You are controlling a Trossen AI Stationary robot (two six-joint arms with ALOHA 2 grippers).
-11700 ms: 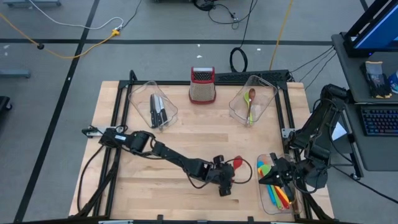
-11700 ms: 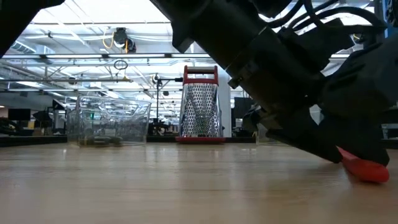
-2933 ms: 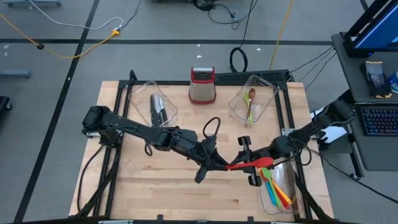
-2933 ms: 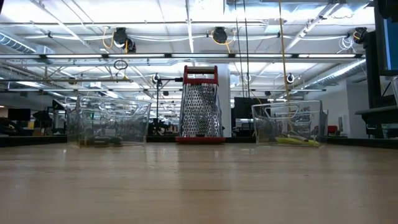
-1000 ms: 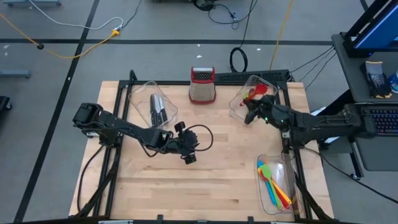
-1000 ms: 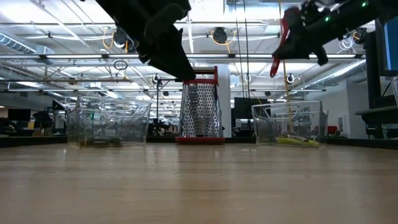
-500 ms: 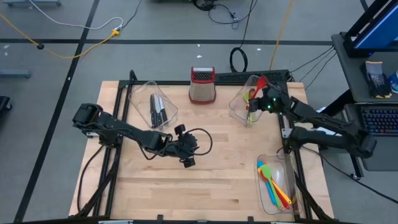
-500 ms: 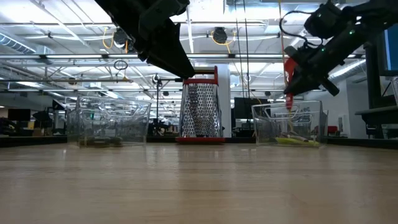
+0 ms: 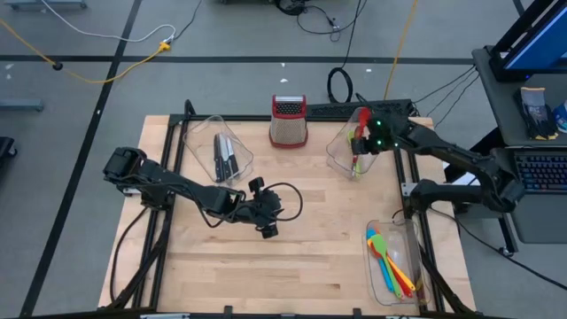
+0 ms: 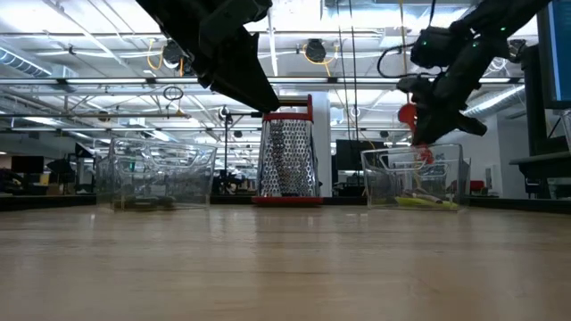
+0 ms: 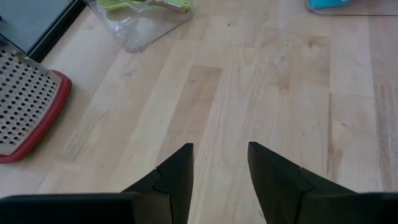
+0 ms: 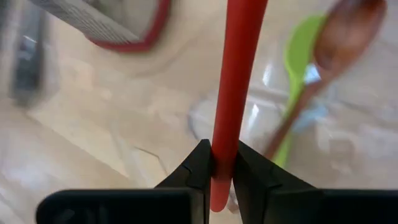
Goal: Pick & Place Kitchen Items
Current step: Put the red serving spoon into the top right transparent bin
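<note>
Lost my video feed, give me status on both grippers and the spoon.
Right gripper shut on red spoon, above the spoon bin. Left gripper open, empty, mid-table. Nothing blocking.

We were in a robotics lab, not a kitchen. Wooden bench (image 9: 221, 266) sat on a grey floor with taped lines and loose cables (image 9: 106, 35); open industrial ceiling (image 10: 89, 53) with strip lights behind, keyboard (image 9: 539, 173) at a side desk.

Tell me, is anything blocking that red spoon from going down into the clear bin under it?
Nothing visible does. The right hand holds the red spoon over the open-topped bin; only a green spoon and a brown spoon lie inside.
</note>
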